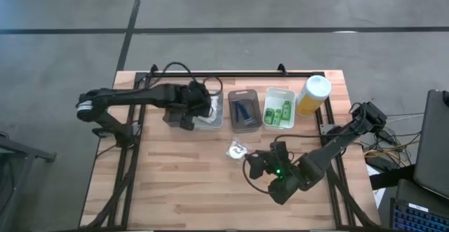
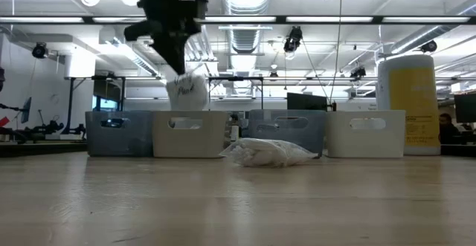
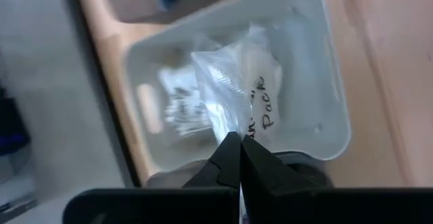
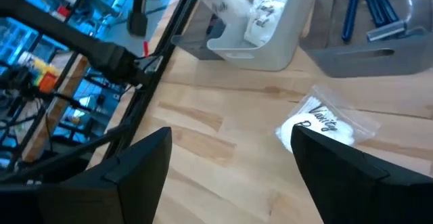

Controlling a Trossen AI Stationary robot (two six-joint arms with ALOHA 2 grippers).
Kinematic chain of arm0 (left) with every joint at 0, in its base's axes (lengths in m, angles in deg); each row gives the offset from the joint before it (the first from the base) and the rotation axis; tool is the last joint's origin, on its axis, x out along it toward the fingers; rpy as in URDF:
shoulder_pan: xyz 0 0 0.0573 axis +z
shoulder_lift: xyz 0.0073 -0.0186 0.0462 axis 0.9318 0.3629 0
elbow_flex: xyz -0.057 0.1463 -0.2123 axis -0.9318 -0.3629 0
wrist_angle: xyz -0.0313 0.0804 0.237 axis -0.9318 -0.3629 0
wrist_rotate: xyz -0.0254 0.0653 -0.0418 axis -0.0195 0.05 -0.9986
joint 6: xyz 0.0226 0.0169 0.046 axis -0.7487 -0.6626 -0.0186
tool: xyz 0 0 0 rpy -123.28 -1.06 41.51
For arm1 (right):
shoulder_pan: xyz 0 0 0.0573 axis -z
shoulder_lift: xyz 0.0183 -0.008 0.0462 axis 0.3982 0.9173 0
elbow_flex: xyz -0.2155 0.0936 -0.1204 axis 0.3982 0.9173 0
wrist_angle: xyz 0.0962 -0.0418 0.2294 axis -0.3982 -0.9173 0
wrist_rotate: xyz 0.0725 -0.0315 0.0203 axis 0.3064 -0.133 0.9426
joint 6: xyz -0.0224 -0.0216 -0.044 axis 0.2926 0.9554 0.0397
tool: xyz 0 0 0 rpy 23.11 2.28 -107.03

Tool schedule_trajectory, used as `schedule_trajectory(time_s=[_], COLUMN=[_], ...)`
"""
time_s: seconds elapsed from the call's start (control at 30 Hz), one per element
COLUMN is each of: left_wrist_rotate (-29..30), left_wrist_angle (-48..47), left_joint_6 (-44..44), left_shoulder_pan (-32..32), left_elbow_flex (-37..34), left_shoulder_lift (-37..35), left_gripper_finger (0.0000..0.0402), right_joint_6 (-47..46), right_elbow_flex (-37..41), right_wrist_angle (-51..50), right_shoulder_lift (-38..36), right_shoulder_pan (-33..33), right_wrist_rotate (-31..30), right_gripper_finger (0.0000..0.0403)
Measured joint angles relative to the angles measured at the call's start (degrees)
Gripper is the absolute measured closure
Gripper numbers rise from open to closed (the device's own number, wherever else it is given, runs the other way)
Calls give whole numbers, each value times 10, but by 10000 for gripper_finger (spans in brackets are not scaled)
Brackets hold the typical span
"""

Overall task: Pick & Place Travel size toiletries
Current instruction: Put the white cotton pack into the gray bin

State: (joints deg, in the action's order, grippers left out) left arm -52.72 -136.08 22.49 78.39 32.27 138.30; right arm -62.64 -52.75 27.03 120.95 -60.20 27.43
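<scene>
Left gripper [image 3: 238, 158] is pinched tight, hanging up high; right gripper [image 4: 230, 160] sits high too, fingers spread wide.

Left gripper [image 3: 238, 158] fingertips pinch the packet [image 3: 237, 99], hiding its edge; print beside them blurred. White tray [image 3: 318, 61] contents past the claw unreadable.

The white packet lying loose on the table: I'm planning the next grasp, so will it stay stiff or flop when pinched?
Probably floppy: the white packet looks crinkled and slumped. Likely light. The left end effector pinches a similar packet, which hangs limp.
</scene>
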Motion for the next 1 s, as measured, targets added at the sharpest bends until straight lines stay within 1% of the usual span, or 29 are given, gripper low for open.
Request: schedule_trajectory(time_s=[0.1, 0.3, 0.5, 0.6, 0.7, 0.87, 1.0], left_wrist_rotate=[-15, -27, -19, 7, 37, 39, 40], left_wrist_angle=[6, 14, 44, 71, 86, 96, 89], left_joint_6=[-12, -46, -60, -59, -64, -65, -45], left_shoulder_pan=[0, 0, 5, 11, 20, 44, 59], left_elbow_flex=[-11, -23, -23, -23, -23, -23, -21], left_shoulder_lift=[28, 78, 108, 118, 121, 117, 116], left_gripper_finger=[401, 400, 400, 394, 378, 335, 293], right_joint_6=[-24, -48, -49, -49, -49, -51, -58], right_elbow_flex=[2, 8, 11, 14, 14, 17, 23], right_wrist_angle=[-9, -8, -6, -7, -6, -6, -7], right_shoulder_lift=[0, 0, 0, 0, 0, 0, 0], right_shoulder_pan=[3, 13, 25, 29, 30, 30, 30], right_wrist_rotate=[-2, -2, 0, 2, 3, 4, 5], right_gripper_finger=[104, 117, 125, 125, 117, 99, 89])
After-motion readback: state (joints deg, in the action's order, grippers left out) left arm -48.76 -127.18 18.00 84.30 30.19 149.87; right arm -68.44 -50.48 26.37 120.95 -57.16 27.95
